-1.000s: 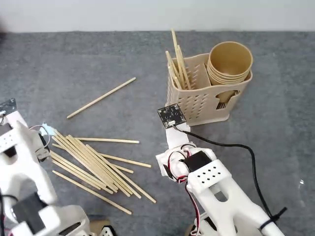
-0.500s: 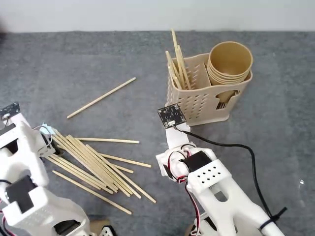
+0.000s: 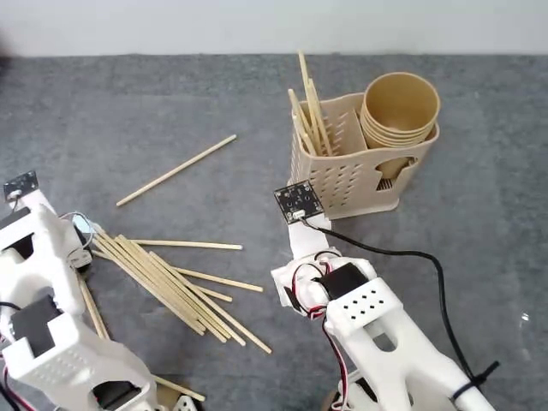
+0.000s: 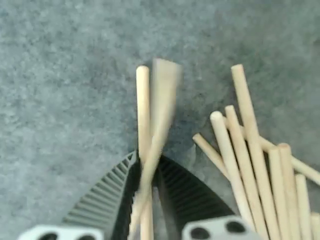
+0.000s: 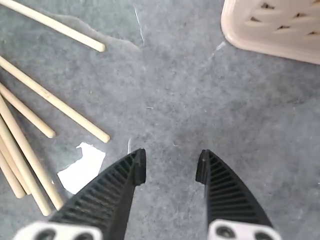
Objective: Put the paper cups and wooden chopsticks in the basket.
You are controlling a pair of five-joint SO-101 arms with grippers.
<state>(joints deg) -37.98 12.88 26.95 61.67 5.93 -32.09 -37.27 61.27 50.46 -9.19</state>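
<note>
My left gripper [image 4: 148, 164] is shut on two wooden chopsticks [image 4: 144, 107], which stick out past its tips; one of them is blurred. In the high view these held chopsticks [image 3: 92, 310] run beside the left arm at the lower left. A pile of several loose chopsticks [image 3: 171, 282] lies just to the right of it. My right gripper [image 5: 170, 167] stands open over bare mat, a short way in front of the basket [image 3: 351, 175]. The basket holds a stack of paper cups [image 3: 400, 107] and several upright chopsticks [image 3: 306, 107].
One single chopstick [image 3: 175, 171] lies apart at the middle left of the grey mat. Ends of the pile [image 5: 50, 100] and a white paper scrap [image 5: 82, 167] lie beside my right gripper. A black cable [image 3: 411, 254] trails from the right arm.
The left arm has shifted, and two chopsticks from the near side of the pile have swung round to lie along the left arm. The right arm has not moved.
</note>
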